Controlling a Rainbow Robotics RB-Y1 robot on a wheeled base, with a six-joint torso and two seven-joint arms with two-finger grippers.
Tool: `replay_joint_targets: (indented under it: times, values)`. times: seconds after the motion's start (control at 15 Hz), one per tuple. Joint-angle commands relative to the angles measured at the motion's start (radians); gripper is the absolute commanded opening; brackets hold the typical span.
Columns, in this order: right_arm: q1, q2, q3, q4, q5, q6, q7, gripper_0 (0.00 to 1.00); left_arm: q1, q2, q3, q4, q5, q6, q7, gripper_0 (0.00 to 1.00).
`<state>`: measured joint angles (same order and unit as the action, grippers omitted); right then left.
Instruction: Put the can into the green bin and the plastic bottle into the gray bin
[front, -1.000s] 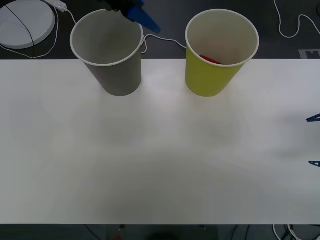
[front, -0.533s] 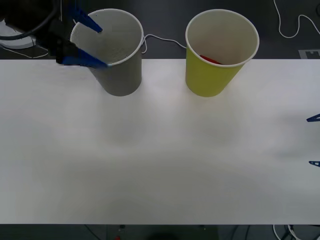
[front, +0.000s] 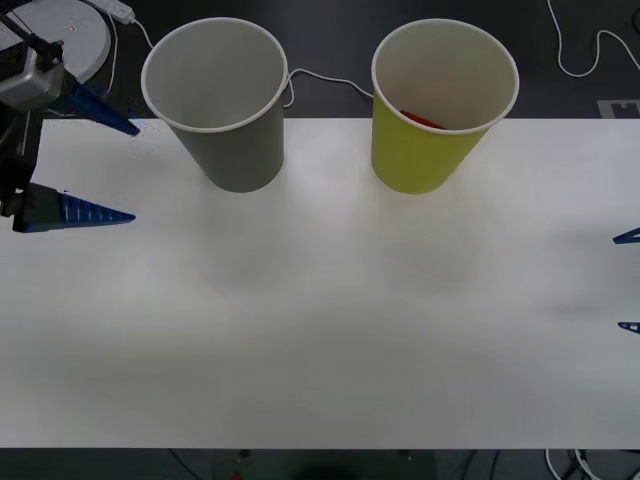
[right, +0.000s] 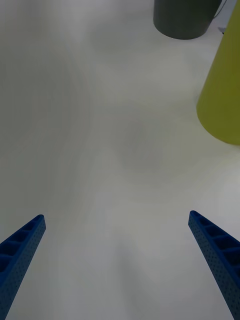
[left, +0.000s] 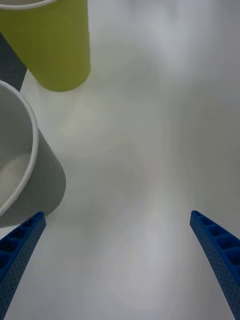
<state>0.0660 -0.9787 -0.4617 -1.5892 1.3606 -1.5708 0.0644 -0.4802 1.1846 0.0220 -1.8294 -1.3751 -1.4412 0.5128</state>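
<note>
Both grippers open: left gripper (front: 125, 170) beside gray bin (front: 222, 120), empty.

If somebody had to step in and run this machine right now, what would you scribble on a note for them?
Left gripper: open, holding nothing, over the table's left edge beside the gray bin.
Right gripper: open, holding nothing, at the table's right edge.
Green bin: upright at the back of the table; a red-orange thing, likely the can, lies inside.
Done: the can step, it seems.
Left: I cannot see into the gray bin well enough to tell if the bottle is there; check that first.
</note>
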Motion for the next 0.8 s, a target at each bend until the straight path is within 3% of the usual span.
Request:
replay_joint_targets:
  times: [0.07,0.4,0.8]
  values:
    - [0.000,0.000,0.000,0.000,0.000,0.000,0.000,1.00,0.129,-0.020,0.098,-0.025,-0.004,-0.021,-0.115,1.00]
    - [0.000,0.000,0.000,0.000,0.000,0.000,0.000,1.00,0.313,-0.074,0.243,-0.079,-0.027,-0.076,-0.252,1.00]
    - [0.000,0.000,0.000,0.000,0.000,0.000,0.000,1.00,0.373,-0.082,0.269,-0.107,-0.050,-0.102,-0.335,1.00]
